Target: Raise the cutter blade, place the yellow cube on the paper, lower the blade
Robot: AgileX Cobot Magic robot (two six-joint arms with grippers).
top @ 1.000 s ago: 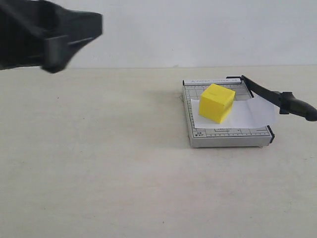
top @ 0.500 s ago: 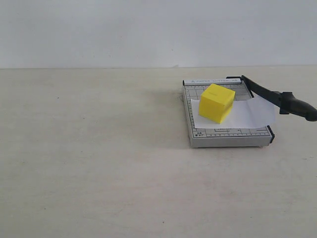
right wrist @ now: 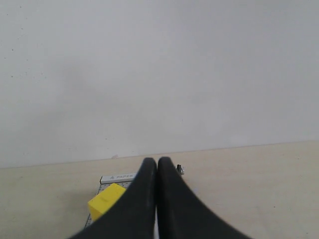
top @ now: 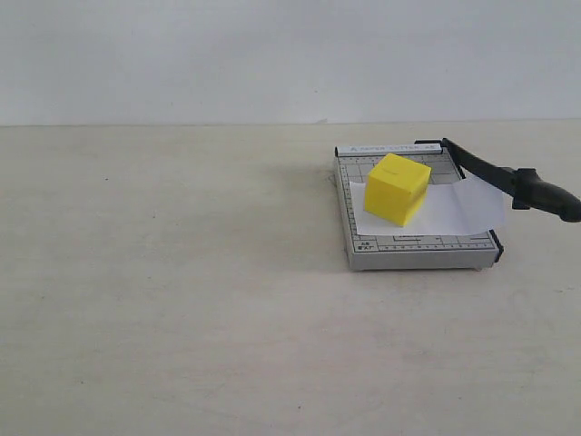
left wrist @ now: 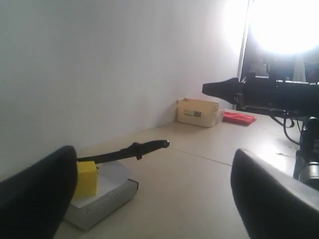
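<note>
By the wall [left wrist: 75,74] beyond the trimmer [left wrist: 105,200], in the left wrist view: a small box [left wrist: 198,112] and a red thing [left wrist: 238,117], under glaring light [left wrist: 284,22]. Right of centre on the table [top: 182,318], upon the paper [top: 454,211] on the trimmer: the cube [top: 397,188]. Along the trimmer's right edge: the blade [top: 479,163], long axis from upper hinge to lower right, handle overhanging, tilted slightly up. Left gripper [left wrist: 154,151] level, fingers wide apart, holding nothing; right gripper [right wrist: 157,162] aimed at the trimmer, fingers pressed together.
</note>
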